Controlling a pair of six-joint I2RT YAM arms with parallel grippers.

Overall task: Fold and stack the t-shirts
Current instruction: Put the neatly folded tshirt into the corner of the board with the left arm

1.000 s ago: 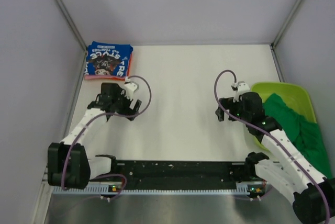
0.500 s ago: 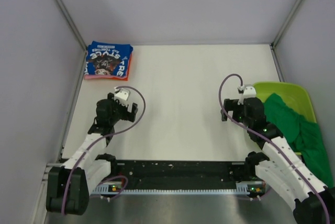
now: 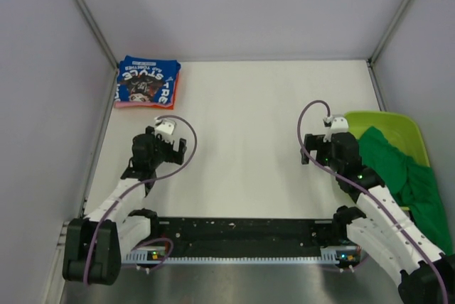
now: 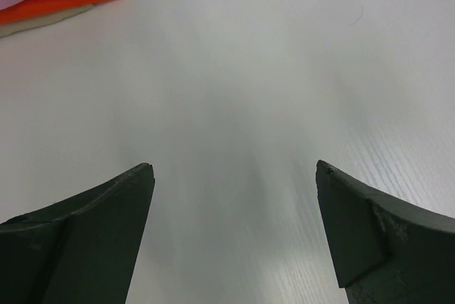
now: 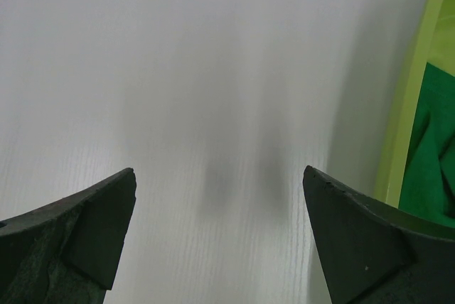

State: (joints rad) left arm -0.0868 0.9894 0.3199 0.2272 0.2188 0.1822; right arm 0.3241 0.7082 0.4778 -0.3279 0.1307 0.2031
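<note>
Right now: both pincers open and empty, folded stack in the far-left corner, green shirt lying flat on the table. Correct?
The green shirt is not flat on the table; it sits in the lime-green tub, spilling over its rim, as the top external view shows. The left pincer and right pincer are open and empty, and the folded stack is far-left.

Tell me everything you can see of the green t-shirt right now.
The green t-shirt is dark green soft cloth, unfolded and rumpled into creases. It lies in the lime-green tub at the right edge of the table, covering its near part and spilling over the near rim. The right wrist view shows its edge against the tub's wall. Nothing grips it.
</note>
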